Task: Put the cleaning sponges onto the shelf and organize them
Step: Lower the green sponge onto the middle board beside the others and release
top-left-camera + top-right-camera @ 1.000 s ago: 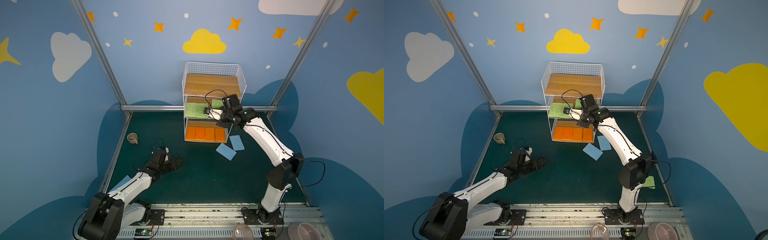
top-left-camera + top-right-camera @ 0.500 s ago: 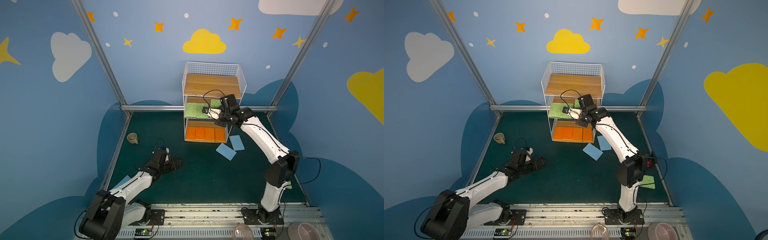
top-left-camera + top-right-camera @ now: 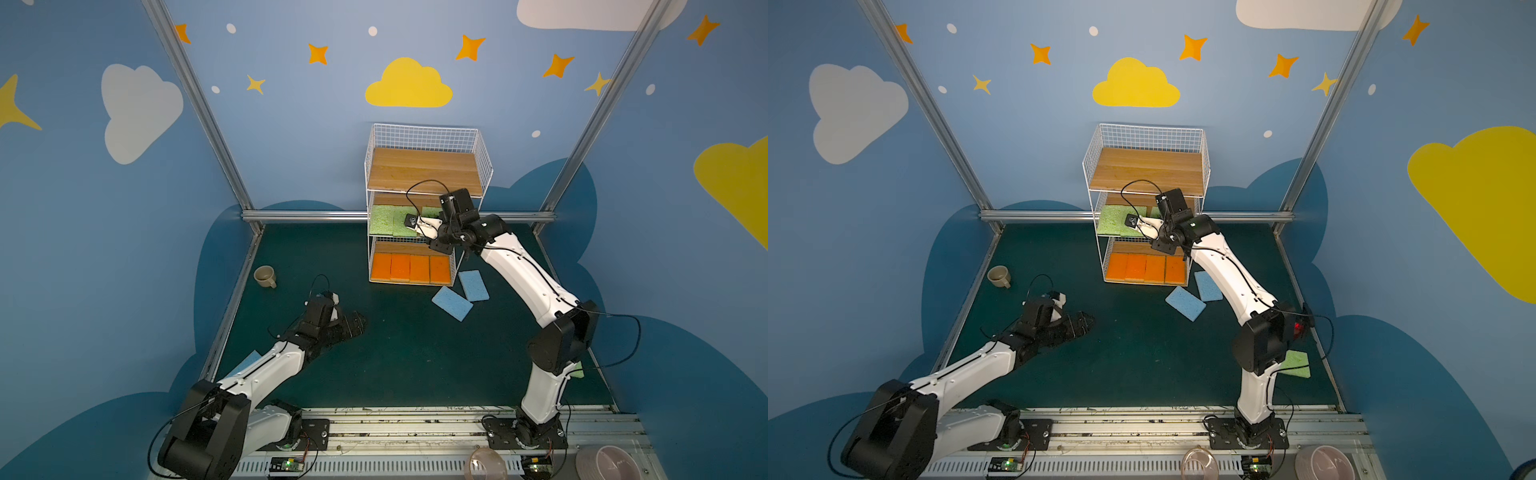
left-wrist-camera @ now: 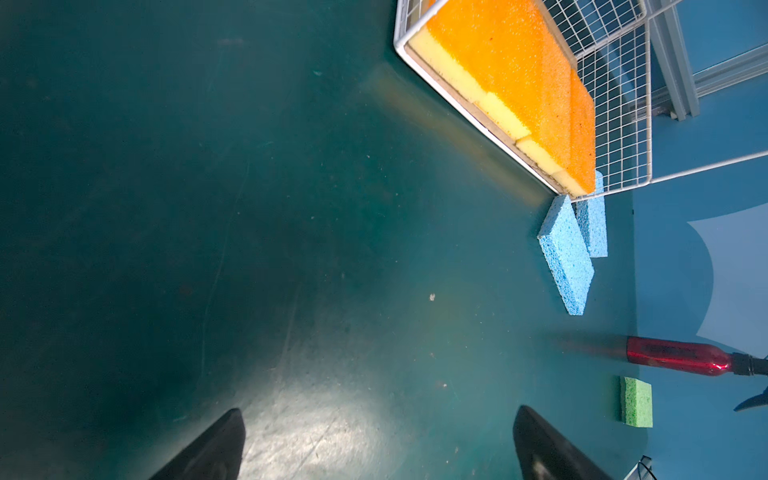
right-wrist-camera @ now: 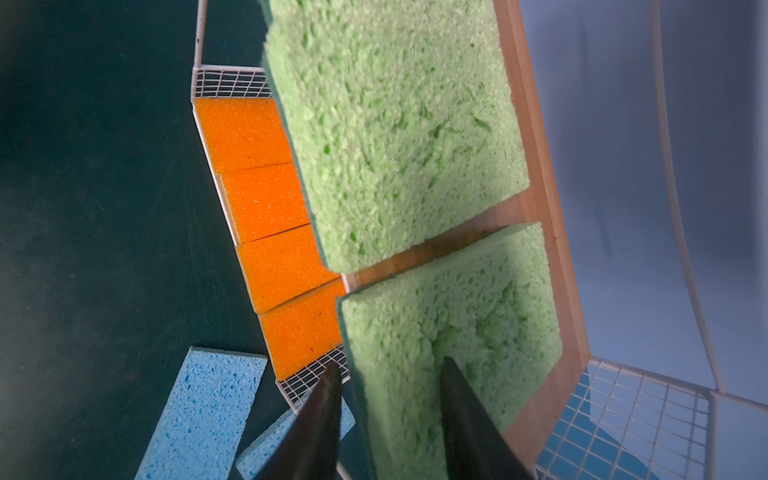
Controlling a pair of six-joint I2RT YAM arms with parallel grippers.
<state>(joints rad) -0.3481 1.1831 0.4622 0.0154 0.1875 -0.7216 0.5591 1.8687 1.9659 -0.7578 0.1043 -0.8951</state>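
Well, at the left of both top views a beige mug [image 3: 264,276] stands on the dark green table [image 3: 395,361], near its left edge. Just right of it the left hand [image 3: 354,324] sits low over the table, released, its two dark fingers [image 4: 216,444] spread wide. A blue sponge [image 3: 248,360] peeks out from beneath that arm, mostly hidden. In the middle, against the back wall, stands the shelf [image 3: 424,170]. Its middle board carries the green sponges [image 3: 381,219] lying flat, and its bottom tier holds four orange sponges [image 3: 410,268] side by side in a row. The right hand [image 5: 388,365] reaches into the middle tier from the right. Its fingers stand apart on either side of the near edge of the nearest green sponge [image 5: 478,299], which lies on the board, so the hand is released rather than pinching. Just beside the shelf's front right corner two more blue sponges [image 3: 452,303] lie on the table, close together. Farthest right, a lone green sponge [image 3: 1296,364] lies partly behind the right arm's elbow
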